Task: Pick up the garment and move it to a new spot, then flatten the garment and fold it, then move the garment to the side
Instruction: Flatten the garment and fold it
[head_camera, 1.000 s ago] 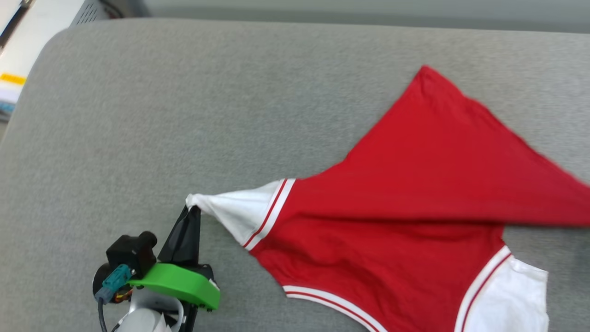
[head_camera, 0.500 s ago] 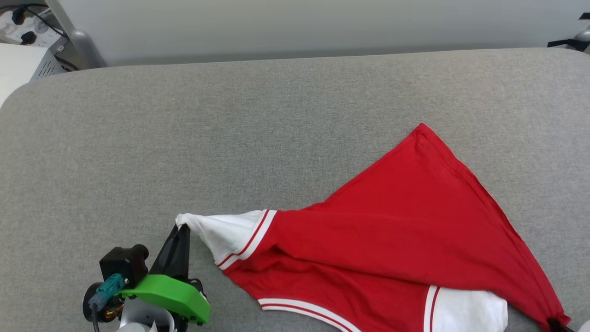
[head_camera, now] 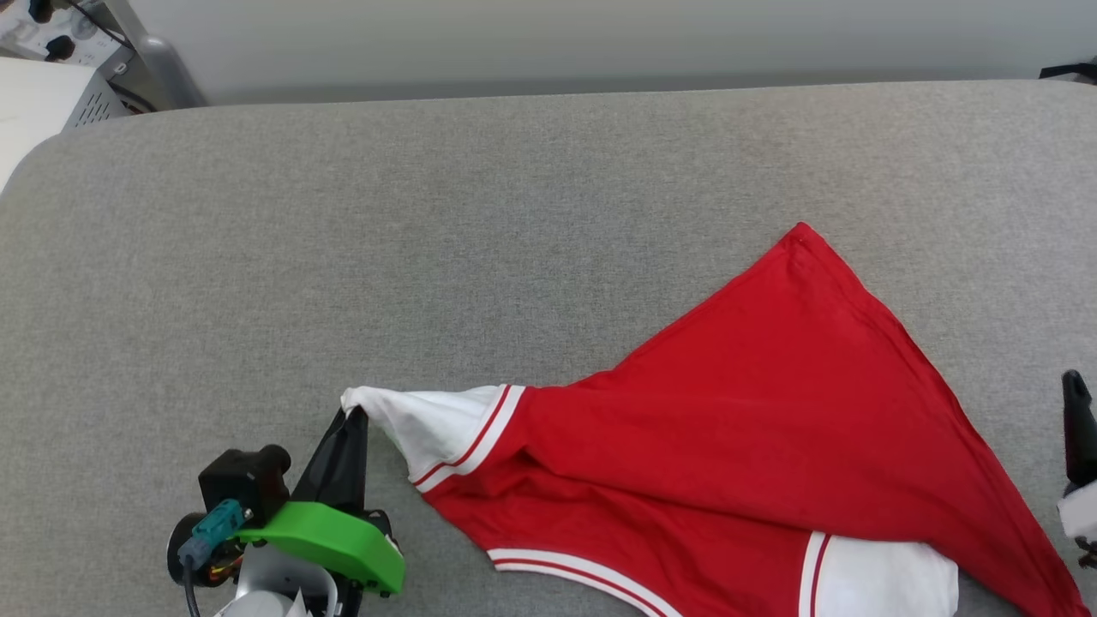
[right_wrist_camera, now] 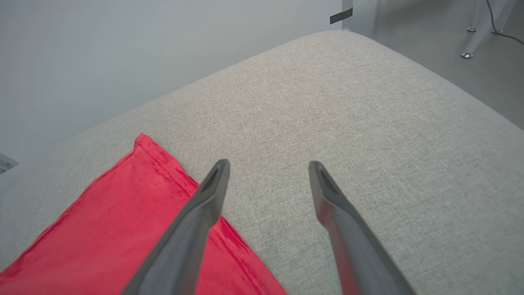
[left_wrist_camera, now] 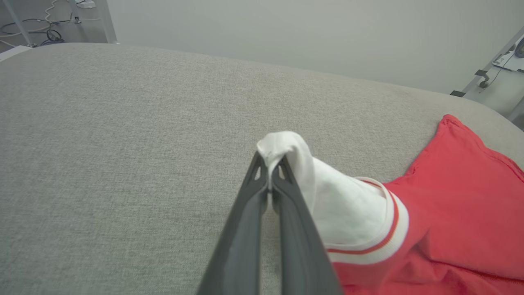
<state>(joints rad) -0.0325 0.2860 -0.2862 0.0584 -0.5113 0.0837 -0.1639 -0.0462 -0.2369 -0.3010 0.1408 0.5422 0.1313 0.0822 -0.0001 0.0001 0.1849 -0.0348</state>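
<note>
The garment (head_camera: 754,411) is lying half-spread on the near right part of the grey padded worktop (head_camera: 428,257), its red body running up to a point. The left gripper (left_wrist_camera: 269,164) is clenching the bunched tip of one white sleeve. The right gripper (right_wrist_camera: 268,166) is hovering released, fingers spread wide, just beside the red edge.

Left end effector (head_camera: 353,414): dark fingers (head_camera: 341,463), green bracket (head_camera: 330,536), black camera (head_camera: 244,480), teal connector (head_camera: 214,523).

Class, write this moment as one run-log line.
left claw: shut on white sleeve of garment | right claw: open, holding nothing | garment: lying on grey surface
</note>
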